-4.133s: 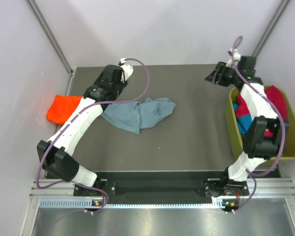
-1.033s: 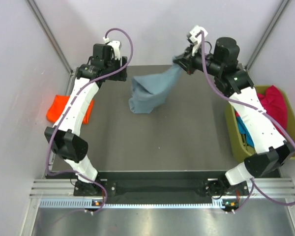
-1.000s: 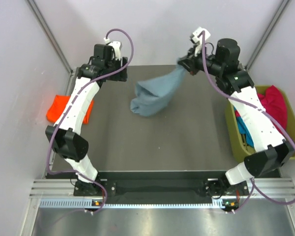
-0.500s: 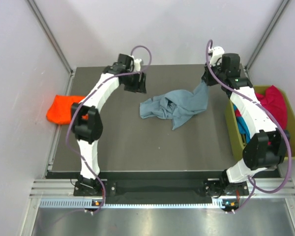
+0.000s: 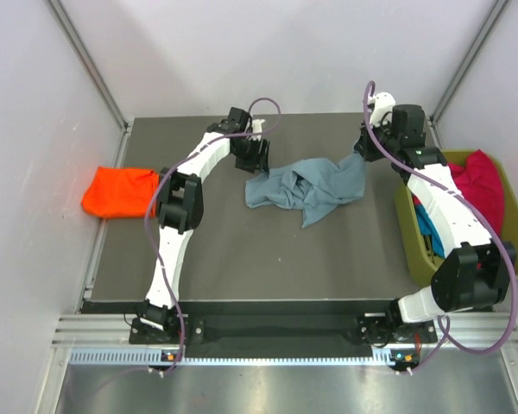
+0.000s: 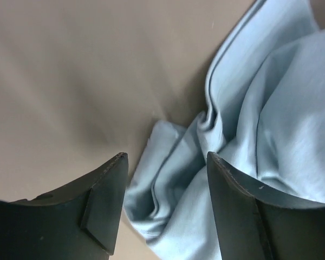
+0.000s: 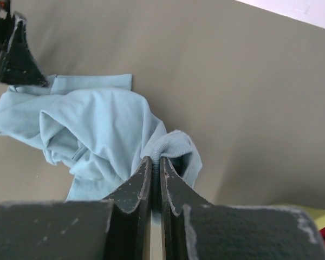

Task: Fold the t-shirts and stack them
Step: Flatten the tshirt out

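Note:
A dusty grey-blue t-shirt (image 5: 306, 185) lies crumpled on the dark table (image 5: 242, 250), behind the middle. My right gripper (image 5: 360, 148) is shut on a ribbed edge at the shirt's right end; the right wrist view shows the cloth (image 7: 97, 124) pinched between the closed fingers of that gripper (image 7: 156, 160). My left gripper (image 5: 252, 155) hangs open over the shirt's left end. In the left wrist view, folds of the shirt (image 6: 260, 108) lie under and between the spread fingers of the left gripper (image 6: 167, 157). An orange-red t-shirt (image 5: 119, 191) lies at the table's left edge.
An olive-green bin (image 5: 412, 233) stands at the table's right edge with a crimson-pink t-shirt (image 5: 488, 185) and a teal one (image 5: 427, 220) inside. Grey walls close off the back and sides.
The right gripper has lowered the hanging grey-blue shirt onto the table and moved right. The left gripper has travelled right to the shirt's left end, its jaws narrowing slightly.

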